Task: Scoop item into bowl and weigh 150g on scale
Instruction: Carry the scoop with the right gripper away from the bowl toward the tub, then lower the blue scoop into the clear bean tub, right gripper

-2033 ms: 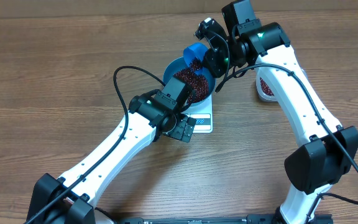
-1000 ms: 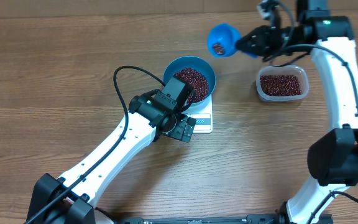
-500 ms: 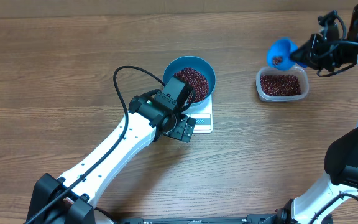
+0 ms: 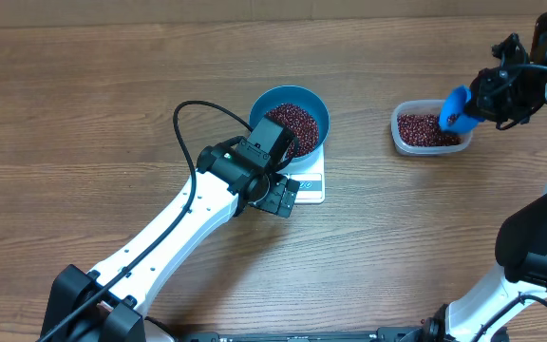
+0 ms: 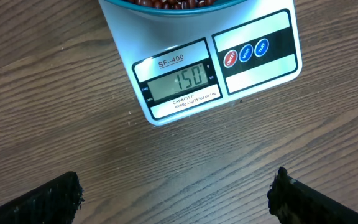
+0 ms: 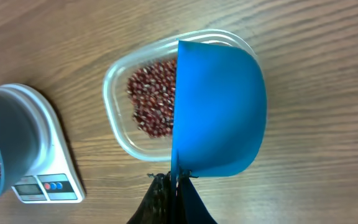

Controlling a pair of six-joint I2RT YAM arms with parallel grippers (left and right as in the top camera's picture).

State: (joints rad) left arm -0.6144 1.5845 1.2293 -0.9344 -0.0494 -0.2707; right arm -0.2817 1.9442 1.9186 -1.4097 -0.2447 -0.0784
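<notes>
Since the surface [image 4: 84,114] carries the blue bowl [image 4: 317,106] on the white scale [image 5: 229,68], whose display shows the target weight, weighing looks done. The left pincer [image 5: 176,196] hangs wide and empty beside the scale. The right pincer [image 6: 173,186], closed on the scoop [image 6: 219,112], tilts it over the clear tub [image 4: 395,122], likely to dump spare beans [image 4: 292,122].

Tool [image 6: 173,185] grips blue scoop [image 6: 219,112] over tub [image 6: 109,102] of beans [image 6: 151,106]; scale [image 6: 51,155], bowl [image 6: 8,134] — left.

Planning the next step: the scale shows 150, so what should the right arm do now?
Probably empty the blue scoop into the clear tub of beans beneath it, then set it down: the scale reads 150, so the bowl likely needs no more.
</notes>
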